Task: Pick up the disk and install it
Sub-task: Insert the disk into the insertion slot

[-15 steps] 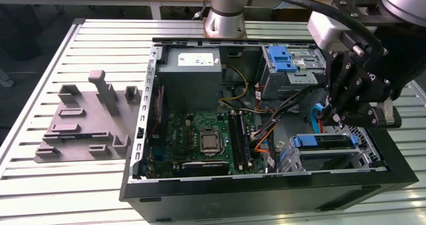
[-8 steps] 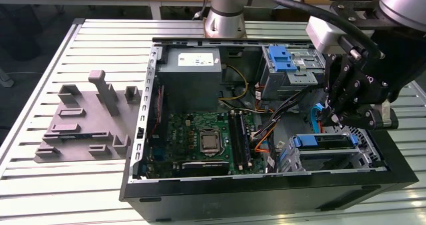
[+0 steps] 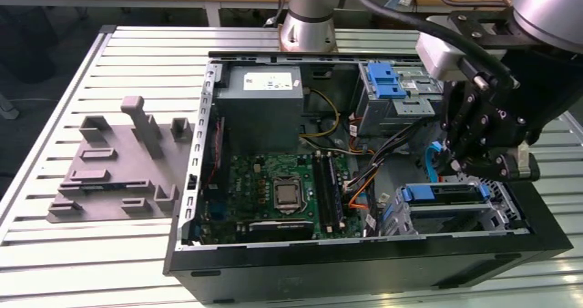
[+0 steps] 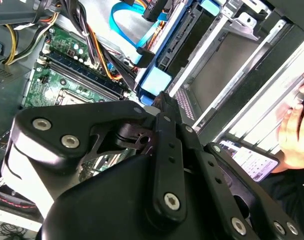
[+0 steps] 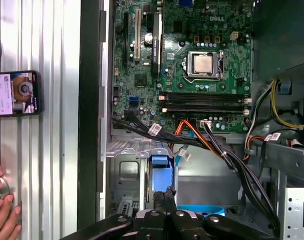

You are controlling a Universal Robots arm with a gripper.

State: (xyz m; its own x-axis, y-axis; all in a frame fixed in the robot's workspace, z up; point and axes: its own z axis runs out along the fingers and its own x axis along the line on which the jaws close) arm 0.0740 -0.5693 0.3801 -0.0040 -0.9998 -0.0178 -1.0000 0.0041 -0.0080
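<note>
One disk (image 5: 160,161), blue-framed, standing on edge in the grey drive cage (image 5: 125,172) of the open computer case, near the motherboard (image 5: 192,65). One gripper (image 5: 164,194), tip at the disk's edge; whether it grips or merely touches cannot be told. One phone (image 5: 15,93) lying on the slatted surface (image 5: 51,150).

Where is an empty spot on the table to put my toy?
Bare slats of the white slatted metal table lie between the grey plastic fixture and the near edge, and beyond it towards the far corner. Inside the open black computer case it is crowded with cables.
</note>
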